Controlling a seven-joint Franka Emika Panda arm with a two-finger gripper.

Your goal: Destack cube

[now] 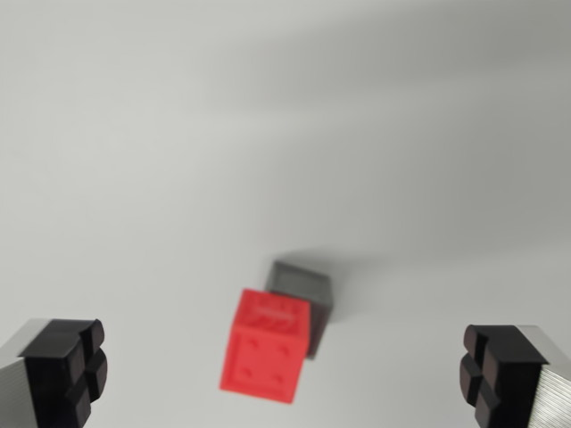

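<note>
Pale grey tabletop [178, 134] fills nearly whole wrist view, w/ soft shadow bands across upper right; pic is blurred.

Fingers [285, 379] next in size: black pads w/ silver backing, one at bottom left corner, other at bottom right. Spread wide, nothing pinched between them, both apart from the cubes.

Red cube [264, 348] sits low centre, between the two pads but nearer the wrist view's left one. Tilted a bit, front face shows 4 small dimples, raised marks on top face (too blurred to read).

Grey cube [303, 285] smallest visible, just behind & to the right of red, mostly hidden by it. Appears touching or under it; can't tell which.
</note>
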